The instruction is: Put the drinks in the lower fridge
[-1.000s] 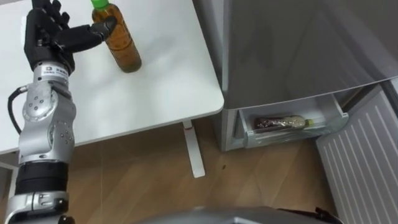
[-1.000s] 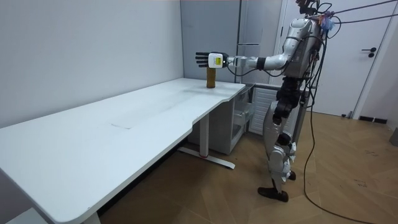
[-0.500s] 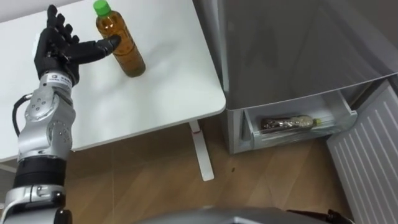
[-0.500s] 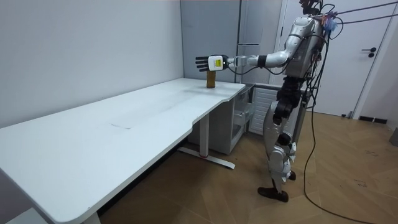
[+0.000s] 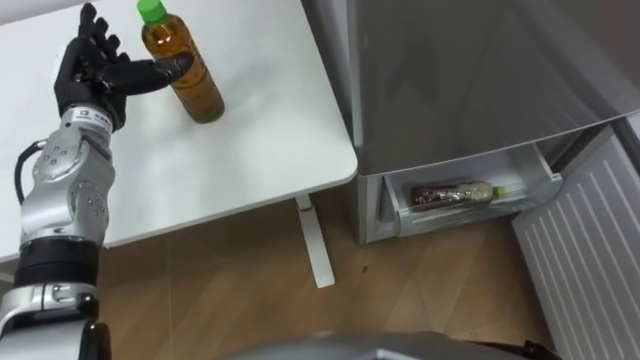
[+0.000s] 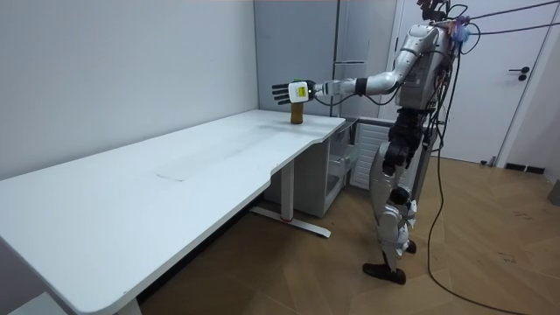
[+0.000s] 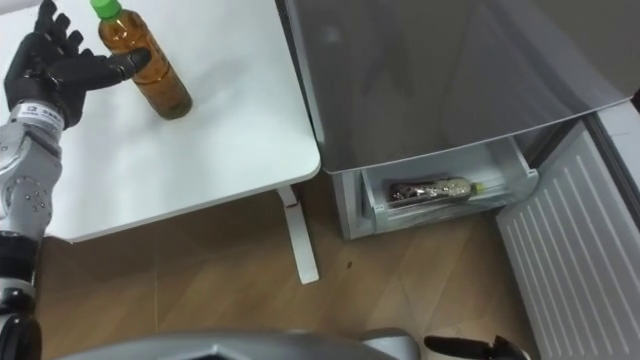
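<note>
Amber tea bottle [image 5: 200, 92] (green cap on) stands upright near the corner of the white table [image 5: 250, 140], the left hand [image 5: 92, 75] beside it with fingers spread straight and thumb tip against its side, while a second bottle [image 5: 455, 193] lies in the fridge's open lower drawer [image 5: 450, 215].

White desk [image 5: 255, 130] stood on a wood floor [image 5: 200, 290]; its white leg [image 5: 308, 245] stood beneath the near right corner. Closed door [image 6: 525, 96] noted.

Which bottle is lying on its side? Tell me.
The bottle in the fridge's open lower drawer lies on its side; the green-capped bottle stands upright on the white table, by the left hand.
</note>
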{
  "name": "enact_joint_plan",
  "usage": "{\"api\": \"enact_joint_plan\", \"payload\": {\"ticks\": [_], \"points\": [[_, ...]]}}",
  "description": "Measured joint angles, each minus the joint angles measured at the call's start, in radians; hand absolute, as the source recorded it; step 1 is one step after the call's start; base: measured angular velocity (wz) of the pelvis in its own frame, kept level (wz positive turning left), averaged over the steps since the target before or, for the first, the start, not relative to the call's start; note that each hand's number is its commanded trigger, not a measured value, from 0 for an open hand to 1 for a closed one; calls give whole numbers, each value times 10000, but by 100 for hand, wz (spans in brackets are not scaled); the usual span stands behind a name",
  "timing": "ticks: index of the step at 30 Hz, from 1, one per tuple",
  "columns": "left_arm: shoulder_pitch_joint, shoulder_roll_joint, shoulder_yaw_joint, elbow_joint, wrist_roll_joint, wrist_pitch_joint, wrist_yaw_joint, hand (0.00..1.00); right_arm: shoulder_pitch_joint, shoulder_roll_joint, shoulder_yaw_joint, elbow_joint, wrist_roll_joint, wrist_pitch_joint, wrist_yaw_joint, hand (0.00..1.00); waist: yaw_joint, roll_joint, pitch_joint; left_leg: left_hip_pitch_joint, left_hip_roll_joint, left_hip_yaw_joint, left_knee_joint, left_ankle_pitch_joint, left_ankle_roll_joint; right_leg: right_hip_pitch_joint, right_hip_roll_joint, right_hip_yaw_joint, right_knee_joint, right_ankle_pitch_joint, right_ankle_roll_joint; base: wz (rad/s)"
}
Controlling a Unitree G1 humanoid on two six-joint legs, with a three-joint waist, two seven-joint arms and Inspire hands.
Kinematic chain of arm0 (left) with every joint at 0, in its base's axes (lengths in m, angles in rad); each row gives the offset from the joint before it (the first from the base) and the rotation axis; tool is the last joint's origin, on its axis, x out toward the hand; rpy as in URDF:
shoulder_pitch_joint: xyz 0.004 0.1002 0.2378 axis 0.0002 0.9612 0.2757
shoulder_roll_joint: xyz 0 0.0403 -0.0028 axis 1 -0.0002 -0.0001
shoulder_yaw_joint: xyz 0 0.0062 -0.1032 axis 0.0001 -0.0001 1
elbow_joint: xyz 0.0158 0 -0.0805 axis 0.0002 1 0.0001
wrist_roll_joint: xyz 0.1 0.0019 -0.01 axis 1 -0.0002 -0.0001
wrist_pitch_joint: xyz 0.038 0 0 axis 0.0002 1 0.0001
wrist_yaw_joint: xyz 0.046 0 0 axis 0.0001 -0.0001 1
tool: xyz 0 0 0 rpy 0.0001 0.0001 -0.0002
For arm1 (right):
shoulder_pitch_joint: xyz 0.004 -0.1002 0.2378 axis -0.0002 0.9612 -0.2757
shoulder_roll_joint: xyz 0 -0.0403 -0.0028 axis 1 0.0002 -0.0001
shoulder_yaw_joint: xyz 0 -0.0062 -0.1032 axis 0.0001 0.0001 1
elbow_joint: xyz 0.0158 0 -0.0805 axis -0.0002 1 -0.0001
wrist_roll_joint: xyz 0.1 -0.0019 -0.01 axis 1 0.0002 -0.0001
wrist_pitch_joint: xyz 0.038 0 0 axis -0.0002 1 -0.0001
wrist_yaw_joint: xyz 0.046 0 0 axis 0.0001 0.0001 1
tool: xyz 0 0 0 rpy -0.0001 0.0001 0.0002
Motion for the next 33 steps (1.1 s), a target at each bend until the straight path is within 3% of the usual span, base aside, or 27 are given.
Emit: {"api": "enact_joint_plan", "payload": {"ticks": [8, 12, 17, 33], "points": [[-36, 0, -1, 207, -2, 141, 12, 0, 2, 2, 0, 0, -204, 6, -8, 0, -29, 88, 19, 19, 0, 2, 0, 0, 0, -11, 0, 46, -2, 35, 3, 0], [-356, 1, 0, 612, 4, 204, 81, 0, -25, 3, 5, 1, -286, 15, -10, 0, -38, 190, 42, -1, 0, 4, 15, 0, 1, -17, 0, 51, -2, 74, 15, 0], [-395, 1, -1, 654, 5, 215, 80, 0, -26, 4, 6, 17, -288, 110, -29, 0, -58, 255, 18, 5, 0, 6, 16, 0, 2, -14, 2, 73, -16, 75, 16, 0], [-607, 1, -8, 654, 4, 349, 75, 0, -139, 9, 9, 14, -332, 214, -155, 0, -58, 136, 81, 11, -1, 14, 7, 0, 2, -47, 10, 143, -36, 73, 17, 0]]}}
